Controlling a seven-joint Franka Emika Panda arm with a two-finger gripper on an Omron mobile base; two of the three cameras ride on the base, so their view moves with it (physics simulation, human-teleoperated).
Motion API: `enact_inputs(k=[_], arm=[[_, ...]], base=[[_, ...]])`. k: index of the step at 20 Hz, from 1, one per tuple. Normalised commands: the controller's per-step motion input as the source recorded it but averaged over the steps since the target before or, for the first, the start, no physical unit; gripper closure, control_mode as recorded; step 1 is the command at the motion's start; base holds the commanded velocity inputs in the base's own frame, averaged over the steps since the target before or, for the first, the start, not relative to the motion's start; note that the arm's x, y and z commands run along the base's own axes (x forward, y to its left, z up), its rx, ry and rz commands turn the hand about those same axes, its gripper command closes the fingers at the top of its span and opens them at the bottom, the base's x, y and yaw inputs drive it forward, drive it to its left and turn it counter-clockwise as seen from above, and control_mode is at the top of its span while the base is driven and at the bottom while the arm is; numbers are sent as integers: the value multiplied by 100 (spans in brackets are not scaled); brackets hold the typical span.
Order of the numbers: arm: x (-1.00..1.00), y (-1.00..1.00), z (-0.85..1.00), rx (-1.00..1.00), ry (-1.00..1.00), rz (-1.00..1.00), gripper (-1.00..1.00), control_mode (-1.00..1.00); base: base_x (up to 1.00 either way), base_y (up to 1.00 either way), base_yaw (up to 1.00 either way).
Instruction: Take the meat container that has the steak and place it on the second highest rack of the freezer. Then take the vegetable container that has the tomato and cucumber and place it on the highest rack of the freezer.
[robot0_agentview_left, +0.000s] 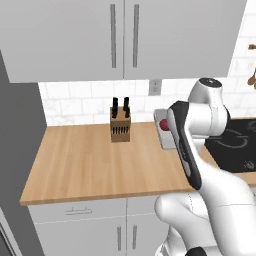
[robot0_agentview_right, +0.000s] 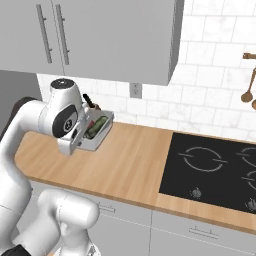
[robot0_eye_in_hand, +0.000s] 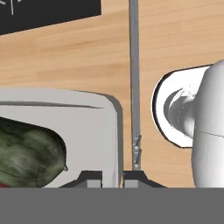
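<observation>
Item: gripper (robot0_eye_in_hand: 110, 177), which we record clamped tight on the rim of the vegetable container (robot0_eye_in_hand: 83, 131), lifted above the wooden counter (robot0_agentview_right: 135, 160). Contents we note: cucumber (robot0_eye_in_hand: 26, 153) lying inside the tray, and the tomato (robot0_agentview_left: 163, 124) beside it. Surroundings: knife block (robot0_agentview_left: 120, 126) near the wall, black cooktop (robot0_agentview_right: 215, 170) to the right, grey cabinets (robot0_agentview_left: 125, 35) overhead.

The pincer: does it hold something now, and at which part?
The pincer holds the vegetable container by its rim wall, lifted above the counter.
</observation>
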Motion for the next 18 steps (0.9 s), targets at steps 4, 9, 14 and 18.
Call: enact_inputs(k=[4, 9, 14, 18], arm=[[-44, 0, 29, 0, 0, 0, 100, -100], [-33, 0, 18, 0, 0, 0, 100, -100], [0, 0, 0, 0, 0, 0, 100, 100], [0, 0, 0, 0, 0, 0, 100, 100]], base=[[0, 0, 0], [0, 0, 0], [-72, 0, 1], [-73, 0, 47]])
